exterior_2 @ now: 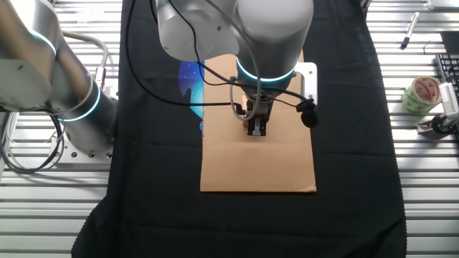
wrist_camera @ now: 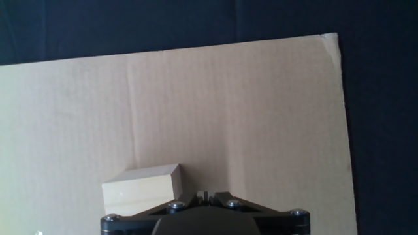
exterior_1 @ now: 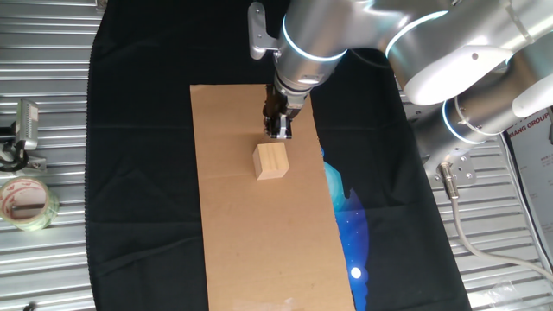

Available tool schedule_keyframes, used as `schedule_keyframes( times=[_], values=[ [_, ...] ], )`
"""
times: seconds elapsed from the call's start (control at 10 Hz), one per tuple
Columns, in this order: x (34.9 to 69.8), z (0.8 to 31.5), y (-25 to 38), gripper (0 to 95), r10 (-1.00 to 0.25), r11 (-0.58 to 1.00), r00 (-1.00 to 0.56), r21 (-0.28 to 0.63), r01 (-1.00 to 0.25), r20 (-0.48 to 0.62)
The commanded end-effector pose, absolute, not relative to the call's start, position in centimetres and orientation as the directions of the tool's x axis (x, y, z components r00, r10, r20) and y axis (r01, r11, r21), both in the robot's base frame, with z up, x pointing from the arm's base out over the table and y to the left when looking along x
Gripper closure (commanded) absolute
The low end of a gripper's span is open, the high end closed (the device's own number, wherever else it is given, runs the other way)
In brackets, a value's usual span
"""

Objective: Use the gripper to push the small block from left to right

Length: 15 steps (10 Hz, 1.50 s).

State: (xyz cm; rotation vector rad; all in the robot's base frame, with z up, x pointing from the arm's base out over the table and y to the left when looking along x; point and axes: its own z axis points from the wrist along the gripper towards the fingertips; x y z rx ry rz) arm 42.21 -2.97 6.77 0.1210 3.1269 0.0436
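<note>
Looking from one fixed view, the gripper hangs low over the brown cardboard sheet, with the small block just beside its tip on the side nearer this camera; whether the two touch I cannot tell. The block is close to a cube, turned a little against the sheet's edges, so it has no real long axis. The fingers look drawn close together with nothing between them

From the other fixed view, the gripper stands upright near the middle of the cardboard sheet; the block is hidden behind the wrist, and the jaws read as narrow, though too small to be sure

In the hand view, the small block lies at lower left, hard against the black gripper body, with bare cardboard sheet stretching away to the right. That offset is what the push seems to turn on: the tip would need to get to the block's left side to drive it rightward
</note>
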Motion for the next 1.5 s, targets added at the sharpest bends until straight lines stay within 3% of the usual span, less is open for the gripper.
schedule_keyframes(
  times=[0.1,1.5],
  values=[
    [42.2,6.8,-3.0,95.0,0.076,0.997,-0.997,0.029,0.075,-0.012],
    [41.7,8.2,-2.9,95.0,0.027,0.999,-0.999,0.029,0.027,0.027]
  ],
)
